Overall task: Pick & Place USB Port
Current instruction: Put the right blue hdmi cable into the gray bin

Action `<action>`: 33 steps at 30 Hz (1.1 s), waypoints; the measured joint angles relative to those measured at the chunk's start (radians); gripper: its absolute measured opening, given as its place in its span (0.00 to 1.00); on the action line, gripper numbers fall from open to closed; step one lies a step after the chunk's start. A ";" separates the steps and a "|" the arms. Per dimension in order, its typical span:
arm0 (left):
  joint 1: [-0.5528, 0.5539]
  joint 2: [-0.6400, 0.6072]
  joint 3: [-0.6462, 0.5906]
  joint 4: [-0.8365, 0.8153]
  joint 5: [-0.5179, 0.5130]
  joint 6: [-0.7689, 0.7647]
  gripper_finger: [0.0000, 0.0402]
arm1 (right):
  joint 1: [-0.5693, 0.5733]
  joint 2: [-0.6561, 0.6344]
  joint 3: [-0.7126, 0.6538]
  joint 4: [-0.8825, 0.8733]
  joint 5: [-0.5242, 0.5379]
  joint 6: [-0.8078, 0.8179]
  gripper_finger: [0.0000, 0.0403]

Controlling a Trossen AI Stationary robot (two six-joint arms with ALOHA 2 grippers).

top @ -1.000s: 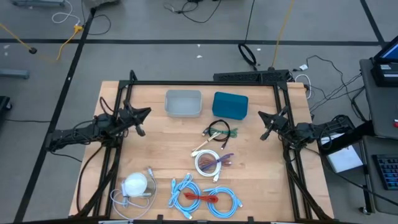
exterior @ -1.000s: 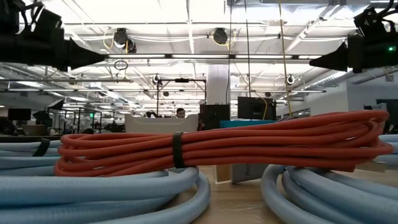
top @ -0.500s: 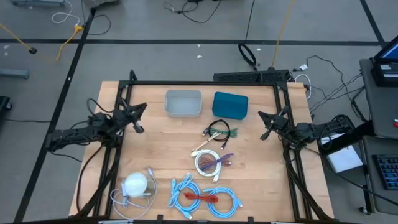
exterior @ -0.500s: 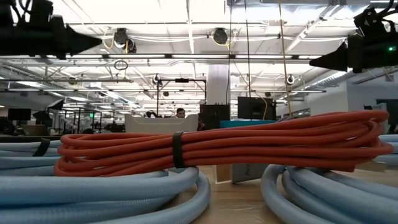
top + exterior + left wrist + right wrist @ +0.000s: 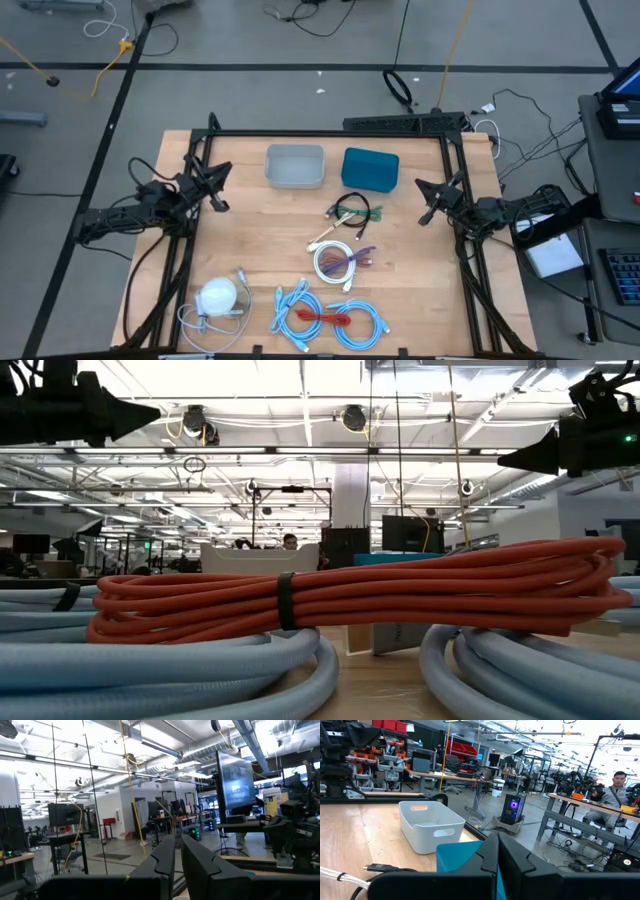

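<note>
The left claw [image 5: 217, 188] hangs over the left edge of the counter [image 5: 250, 240]. It is clenched almost fully, with only a thin slit seen between its fingers [image 5: 162, 865], and nothing is held in it. Near the front edge, well apart from this claw, 1 white round device [image 5: 218, 296] lies with its cord.

Farther along, near the back edge, 2 bins are counted: 1 grey bin [image 5: 295, 166] close to the left claw and 1 blue bin [image 5: 370, 168] nearer to the right claw. They are just beside each other.

In the middle, between the 2 claws, about 6 small bundles lie: 1 black cable [image 5: 350, 209], 1 green cable, 1 thin white cable, 1 white coil, 1 purple cable and 1 brown cable. At the front, 1 red cable [image 5: 322, 318] rests on what are judged to be 2 light-blue coils [image 5: 292, 308].

The USB thing is judged to be the black cable, whose plug [image 5: 379, 867] is seen well to the left of the right claw. It is probably light and limp, with loops that may slide open, while the plug is stiff. It is best taken across the tied middle. Which bin is meant cannot be told.

The right claw [image 5: 427, 203] hangs at the right edge, fully clenched and empty.
</note>
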 joint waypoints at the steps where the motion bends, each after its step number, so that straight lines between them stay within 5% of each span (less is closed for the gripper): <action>1: 0.000 0.000 0.000 -0.002 0.000 0.012 0.09 | 0.000 0.000 0.000 0.000 0.000 0.000 0.00; 13: 0.000 0.000 0.000 -0.002 -0.127 0.069 0.09 | 0.000 0.000 0.000 0.102 -0.003 0.009 0.00; 25: 0.000 0.000 0.000 0.002 -0.122 -0.145 0.09 | 0.000 0.000 0.000 0.622 -0.002 0.180 0.00; 30: 0.000 0.000 0.000 -0.137 -0.117 -0.252 0.09 | -0.003 0.000 -0.001 0.860 -0.009 0.206 0.00; 33: 0.000 0.000 0.000 -0.216 -0.120 -0.342 0.09 | -0.003 0.008 0.028 0.874 -0.120 0.121 0.00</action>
